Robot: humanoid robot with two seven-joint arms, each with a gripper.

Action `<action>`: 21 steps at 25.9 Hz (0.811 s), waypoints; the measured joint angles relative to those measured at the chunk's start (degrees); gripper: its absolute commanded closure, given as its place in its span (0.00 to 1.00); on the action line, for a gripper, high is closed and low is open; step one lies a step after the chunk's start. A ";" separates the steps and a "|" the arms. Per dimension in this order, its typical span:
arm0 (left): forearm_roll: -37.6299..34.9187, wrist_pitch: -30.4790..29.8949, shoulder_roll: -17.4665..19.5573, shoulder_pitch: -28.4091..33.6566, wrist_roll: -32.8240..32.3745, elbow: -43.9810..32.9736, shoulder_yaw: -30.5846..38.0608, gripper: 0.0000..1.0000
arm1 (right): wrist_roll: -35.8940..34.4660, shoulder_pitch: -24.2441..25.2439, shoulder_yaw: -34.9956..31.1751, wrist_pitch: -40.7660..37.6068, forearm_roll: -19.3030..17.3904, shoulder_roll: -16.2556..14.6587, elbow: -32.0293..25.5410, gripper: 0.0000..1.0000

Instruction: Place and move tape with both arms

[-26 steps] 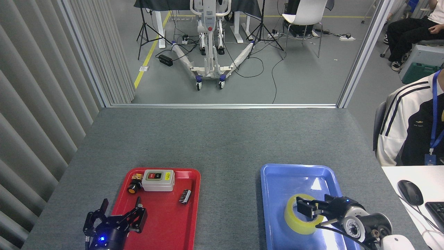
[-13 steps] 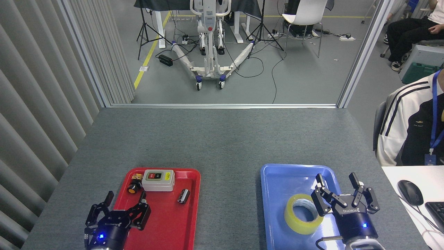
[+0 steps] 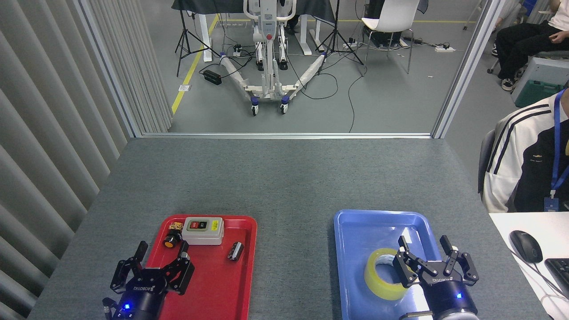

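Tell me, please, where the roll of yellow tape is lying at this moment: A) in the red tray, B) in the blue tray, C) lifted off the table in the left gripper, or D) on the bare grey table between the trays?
B: the tape lies flat in the blue tray, beside the open right gripper, which is not gripping it; the left gripper is open and empty at the red tray.

Yellow tape (image 3: pixel 385 274) flat in blue tray (image 3: pixel 355 231)

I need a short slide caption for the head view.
Yellow tape lies in the blue tray; both open grippers, left and right, hold nothing.
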 measured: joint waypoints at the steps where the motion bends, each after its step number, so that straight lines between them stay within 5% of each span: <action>1: 0.04 -0.18 -0.01 -0.22 0.00 0.04 0.01 0.00 | 0.21 0.04 0.00 0.06 -0.01 0.06 -0.01 0.00; 21: 0.25 -3.46 -0.73 -3.07 -0.09 0.55 -0.22 0.00 | 1.00 0.23 0.09 0.10 -0.27 0.08 -0.45 0.00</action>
